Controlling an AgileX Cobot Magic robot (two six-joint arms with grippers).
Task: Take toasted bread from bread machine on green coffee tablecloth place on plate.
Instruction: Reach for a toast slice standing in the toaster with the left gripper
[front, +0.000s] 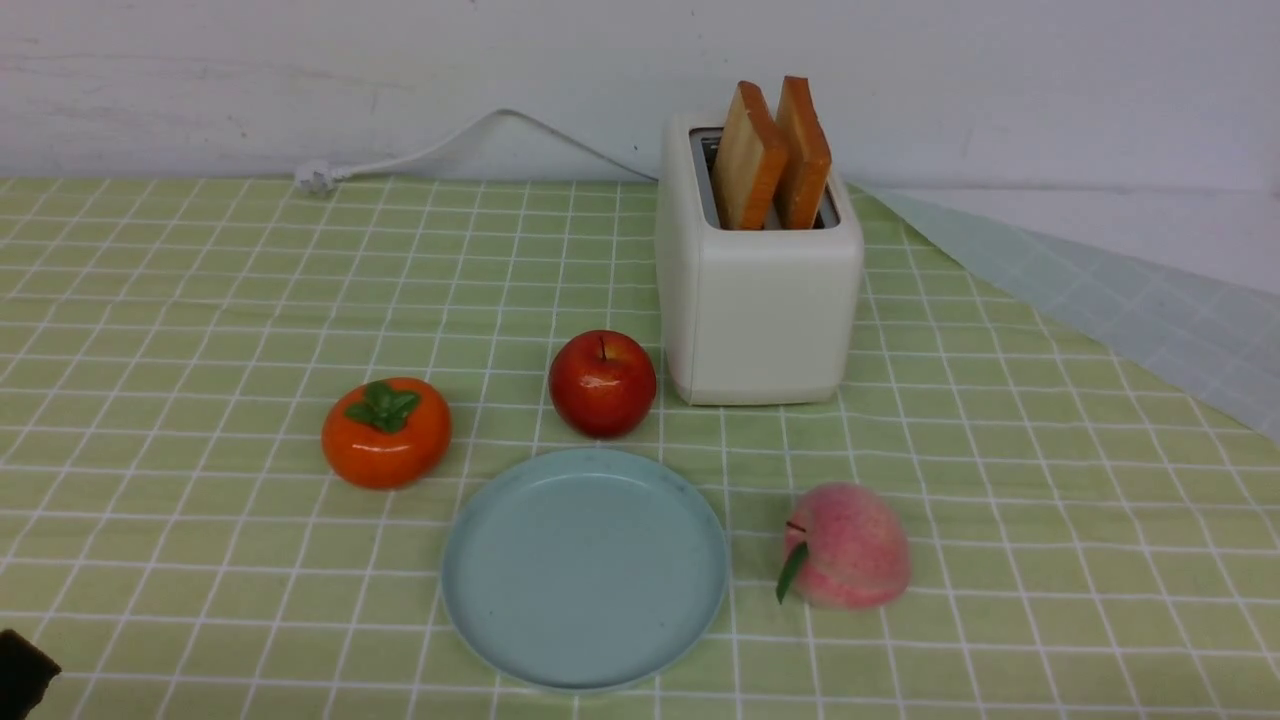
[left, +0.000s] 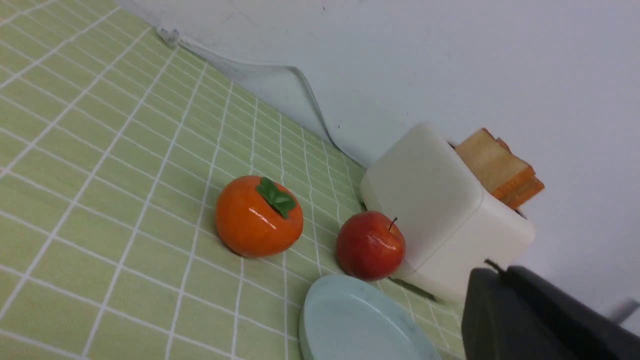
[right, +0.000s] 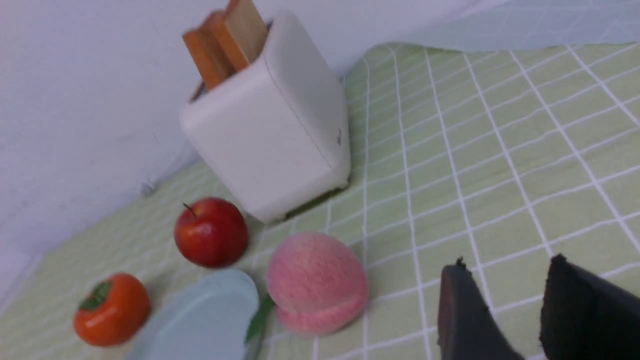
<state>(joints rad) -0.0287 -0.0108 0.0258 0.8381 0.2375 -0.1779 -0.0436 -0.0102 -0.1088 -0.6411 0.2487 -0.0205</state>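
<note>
Looking forward from between the arms, we see the toasted bread (front: 770, 155) standing nearly upright in the bread machine (front: 760, 310). The two slices sit side by side, one in each slot, with their upper halves rising above the top. The bread machine stands on the green coffee tablecloth (front: 200, 300), toward the far side and right of centre, close to the wall. Its white cord (front: 450, 145) trails off to the left.

The plate (front: 585, 570) lies nearer to us, in front of the bread machine and a little left of it, its face bare. A red apple (front: 602, 383) sits between the two, just beside the bread machine's near left corner. An orange persimmon (front: 386, 432) rests left of the apple, and a pink peach (front: 848, 560) lies just right of the plate.

We find the left gripper (left: 500, 272) with its dark fingers pressed together and gripping nothing. In its wrist view the toast is well apart from it, beyond the plate and the apple. In the front view only a dark corner shows at the near left edge, far from the bread machine.

The right gripper (right: 507, 265) has its jaws apart, with only cloth showing between them. From its wrist view the toast lies well away, past the peach and the full body of the bread machine.
</note>
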